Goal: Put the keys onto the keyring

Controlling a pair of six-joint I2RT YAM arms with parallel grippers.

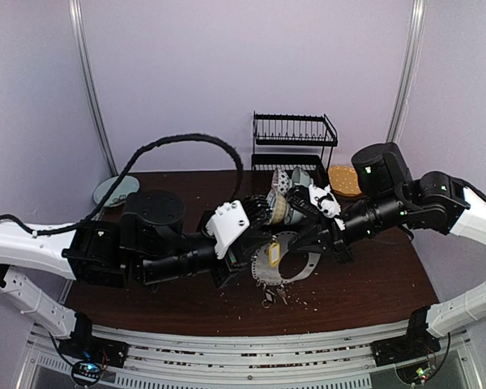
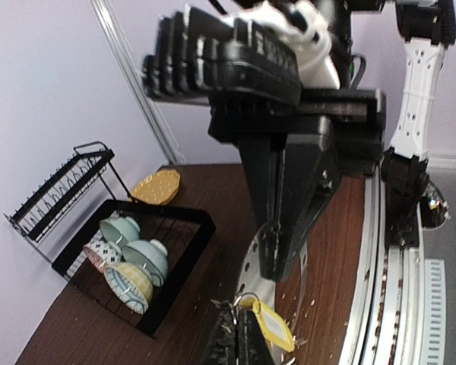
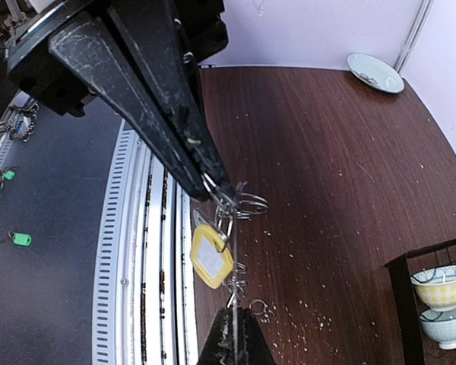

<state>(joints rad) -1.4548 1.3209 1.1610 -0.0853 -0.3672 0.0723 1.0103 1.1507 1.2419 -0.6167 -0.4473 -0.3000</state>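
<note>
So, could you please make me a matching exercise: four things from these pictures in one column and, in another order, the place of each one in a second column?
Things
1. tag
2. green plate
3. dotted plate
4. bowls

Places
A. inside the black rack
B. at the far left corner of the table
C. just right of the rack, at the far edge
D. over the middle of the table

Pairs: 1-D, 2-B, 3-C, 4-A
</note>
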